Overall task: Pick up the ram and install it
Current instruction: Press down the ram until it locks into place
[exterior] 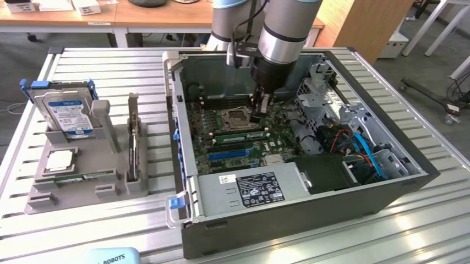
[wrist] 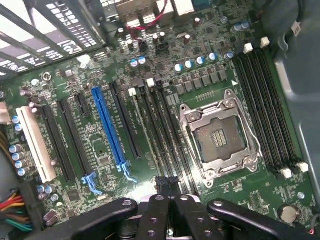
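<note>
With pincer point(exterior: 259, 114) tips pressed together, empty, poised right at the exterior view's right end of the ram point(exterior: 236, 134), lying along its motherboard slot just beside the processor socket point(exterior: 233, 116), contact unclear.

Table point(exterior: 110, 231): carries the computer case point(exterior: 309, 214) toward the exterior view's right and the parts stand point(exterior: 81, 190) toward its left, well apart.
Parts stand: holds a hard drive point(exterior: 67, 113) upright at the back, a processor chip point(exterior: 60, 159) lying flat in front of it, a ram point(exterior: 81, 179) lying flat at the front, an expansion card point(exterior: 133, 140) upright on its right side.
Computer case: lies on its side, open on top, motherboard point(exterior: 220, 140) inside.
Motherboard: processor socket point(exterior: 236, 118) point(wrist: 220, 135) in the middle, memory slots point(wrist: 167, 135) on both sides of it.
Power supply point(exterior: 246, 190): in the case, at the front.
Gripper point(exterior: 261, 107) point(wrist: 167, 187): inside the case, just above the slots beside the socket.
</note>
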Controlling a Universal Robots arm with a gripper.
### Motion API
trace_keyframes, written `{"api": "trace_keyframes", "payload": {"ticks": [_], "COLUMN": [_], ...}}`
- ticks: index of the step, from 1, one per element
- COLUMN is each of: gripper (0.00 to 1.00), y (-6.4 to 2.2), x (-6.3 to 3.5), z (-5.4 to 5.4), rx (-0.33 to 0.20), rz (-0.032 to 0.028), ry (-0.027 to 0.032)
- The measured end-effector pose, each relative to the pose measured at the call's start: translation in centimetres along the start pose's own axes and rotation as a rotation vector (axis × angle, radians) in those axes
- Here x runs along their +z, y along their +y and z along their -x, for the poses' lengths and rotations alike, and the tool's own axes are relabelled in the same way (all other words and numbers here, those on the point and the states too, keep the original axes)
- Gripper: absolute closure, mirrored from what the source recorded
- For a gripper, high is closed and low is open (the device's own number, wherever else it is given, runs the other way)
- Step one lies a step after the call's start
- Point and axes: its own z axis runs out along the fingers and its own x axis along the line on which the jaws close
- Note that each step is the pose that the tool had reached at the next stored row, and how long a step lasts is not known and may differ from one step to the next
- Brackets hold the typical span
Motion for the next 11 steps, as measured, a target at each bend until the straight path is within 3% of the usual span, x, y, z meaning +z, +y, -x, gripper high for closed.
{"api": "trace_keyframes", "payload": {"ticks": [11], "gripper": [0.9], "y": [0.0], "x": [0.01], "z": [0.0], "rx": [0.084], "rz": [-0.0018], "ry": [-0.0034]}}
